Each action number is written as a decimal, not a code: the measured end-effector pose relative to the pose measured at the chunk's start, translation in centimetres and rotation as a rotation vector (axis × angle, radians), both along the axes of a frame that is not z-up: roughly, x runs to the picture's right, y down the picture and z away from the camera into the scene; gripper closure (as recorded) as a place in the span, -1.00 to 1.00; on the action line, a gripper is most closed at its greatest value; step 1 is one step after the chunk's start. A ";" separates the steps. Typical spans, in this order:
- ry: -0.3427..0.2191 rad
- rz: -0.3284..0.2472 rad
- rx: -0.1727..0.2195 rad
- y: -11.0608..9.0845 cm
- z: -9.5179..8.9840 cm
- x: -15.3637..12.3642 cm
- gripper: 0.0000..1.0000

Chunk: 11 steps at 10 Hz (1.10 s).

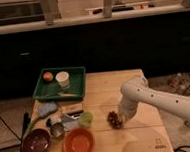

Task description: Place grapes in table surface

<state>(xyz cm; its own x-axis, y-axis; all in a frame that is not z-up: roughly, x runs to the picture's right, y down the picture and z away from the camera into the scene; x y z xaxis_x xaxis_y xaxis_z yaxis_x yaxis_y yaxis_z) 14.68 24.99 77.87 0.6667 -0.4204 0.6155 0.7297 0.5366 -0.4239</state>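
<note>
The grapes (pixel 113 118), a small dark purple-brown lumpy bunch, lie on the light-brown wooden table surface (pixel 109 87) near its middle, right of a small green cup (pixel 85 119). My gripper (pixel 120 118) at the end of the white arm (pixel 156 99) is down at the table, right beside the grapes on their right, touching or nearly touching them. The arm reaches in from the right edge of the view.
A green tray (pixel 75 89) at the back left holds an orange fruit (pixel 48 76) and a white cup (pixel 62 79). An orange bowl (pixel 78 143), a dark bowl (pixel 35 143), a metal cup (pixel 56 130) and utensils crowd the front left. A dark logo (pixel 158 147) marks the front right corner.
</note>
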 end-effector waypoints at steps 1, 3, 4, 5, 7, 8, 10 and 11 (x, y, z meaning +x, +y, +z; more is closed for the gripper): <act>-0.002 0.000 -0.002 0.1 -0.1 -0.1 -0.37; -0.008 0.001 0.002 -0.3 -0.2 -0.3 -0.60; -0.009 -0.001 0.000 -0.4 -0.2 -0.3 -0.60; -0.010 -0.004 0.000 -0.9 -0.2 -0.3 -0.60; -0.014 -0.009 0.004 -1.3 -0.2 -0.5 -0.60; -0.015 -0.011 0.007 -1.6 -0.2 -0.6 -0.60; -0.012 -0.013 0.013 -2.2 -0.2 -0.4 -0.60; -0.011 -0.013 0.016 -2.4 -0.2 -0.4 -0.60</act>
<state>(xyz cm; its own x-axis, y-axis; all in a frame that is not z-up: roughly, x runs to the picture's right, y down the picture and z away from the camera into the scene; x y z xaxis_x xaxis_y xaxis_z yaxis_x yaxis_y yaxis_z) 14.24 22.55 77.72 0.6541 -0.4388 0.6161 0.7414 0.5336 -0.4069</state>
